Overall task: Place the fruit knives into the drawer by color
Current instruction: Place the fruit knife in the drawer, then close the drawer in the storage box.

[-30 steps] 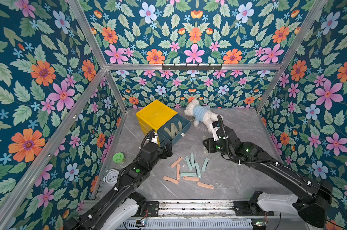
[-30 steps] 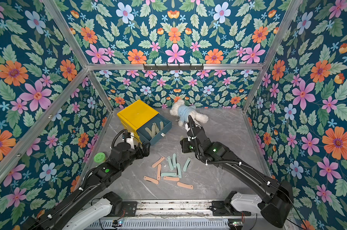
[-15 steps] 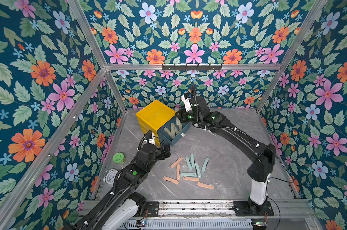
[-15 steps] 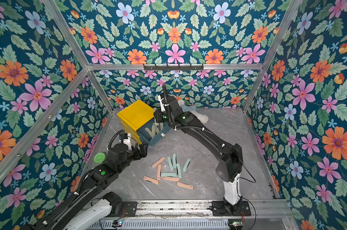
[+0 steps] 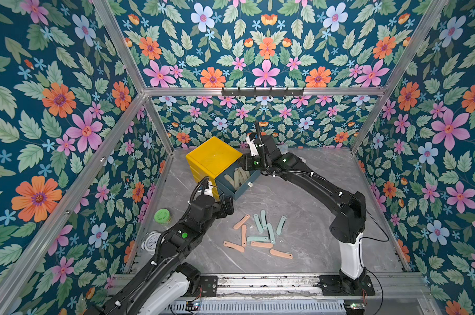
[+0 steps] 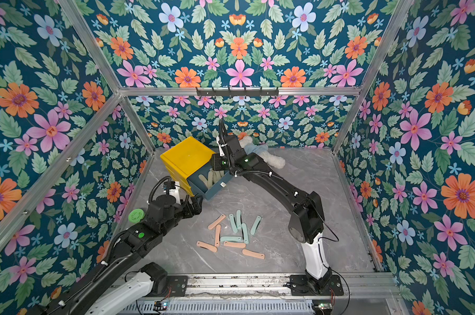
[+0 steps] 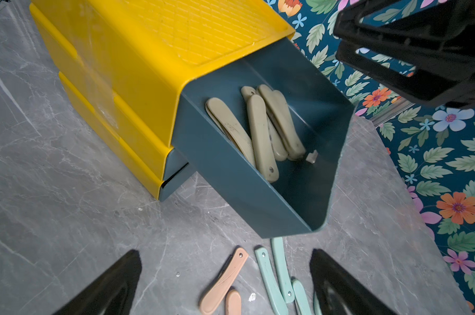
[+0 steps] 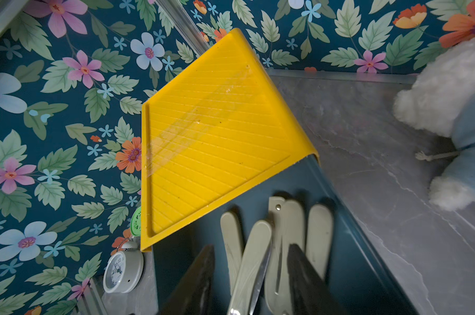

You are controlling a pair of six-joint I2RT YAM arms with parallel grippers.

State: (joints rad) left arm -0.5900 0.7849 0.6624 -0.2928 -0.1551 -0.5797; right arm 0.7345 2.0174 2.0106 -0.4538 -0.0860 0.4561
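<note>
The yellow cabinet has its top teal drawer pulled out, with several olive fruit knives lying in it. My right gripper hangs over the drawer, open. An olive knife lies loose between its fingers without touching them. My left gripper is open and empty, low over the table in front of the drawer. Pink knives and teal knives lie just past it. In both top views they are scattered mid-table.
A white plush toy lies at the back, behind the right arm. A green-lidded jar and a small clock stand by the left wall. The cabinet's lower drawer is shut.
My right arm has swung from mid-table up to the open drawer and its jaws have widened over the olive knives. The left arm has barely moved.
</note>
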